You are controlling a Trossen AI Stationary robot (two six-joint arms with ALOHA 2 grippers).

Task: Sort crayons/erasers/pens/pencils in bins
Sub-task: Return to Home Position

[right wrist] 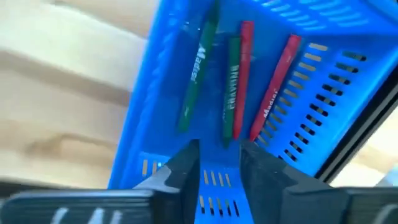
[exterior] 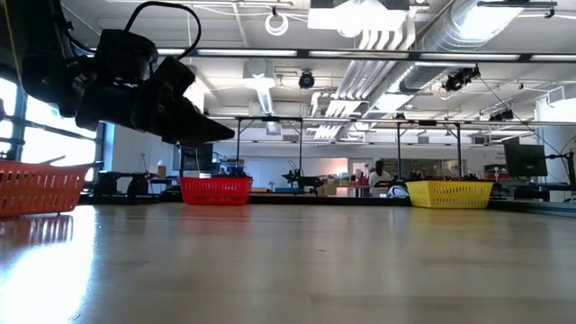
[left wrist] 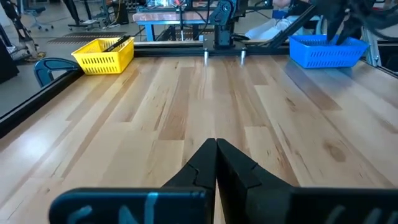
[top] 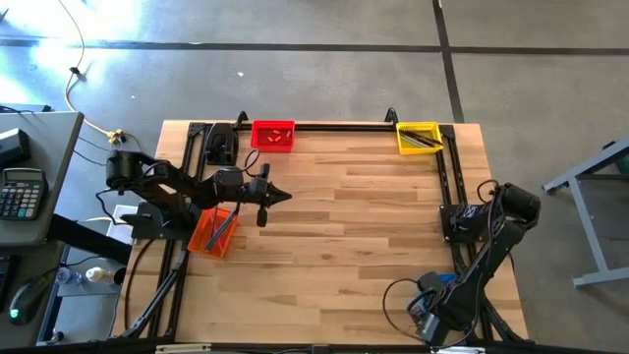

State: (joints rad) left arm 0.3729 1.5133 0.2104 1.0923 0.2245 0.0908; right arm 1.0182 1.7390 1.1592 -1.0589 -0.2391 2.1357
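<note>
1. While the left gripper (top: 275, 194) hangs over the table (top: 364, 226) a little toward 10 o'clock from its middle, you see its fingers pressed tight together with nothing between them.
2. Look for the right gripper (right wrist: 221, 168) at about 4 o'clock, low over the blue bin (right wrist: 348, 93). Its fingers stand slightly apart and hold nothing.
3. In the blue bin you have four crayons (right wrist: 233, 87), two green and two red. They lie roughly side by side on its floor, just ahead of the right gripper's fingertips.
4. The orange bin (top: 201, 239) sits at the table's 9 o'clock edge, beside and partly under the left arm. It has thin dark sticks (top: 220, 226) in it, but you cannot tell which kind.
5. The red bin (top: 273, 146) stands on the far edge at 11 o'clock. The few small bits (top: 279, 135) inside are too small for you to make out.
6. The yellow bin (top: 405, 146) stands at 1 o'clock with long dark sticks lying across it.
7. The boards between the bins are bare.
</note>
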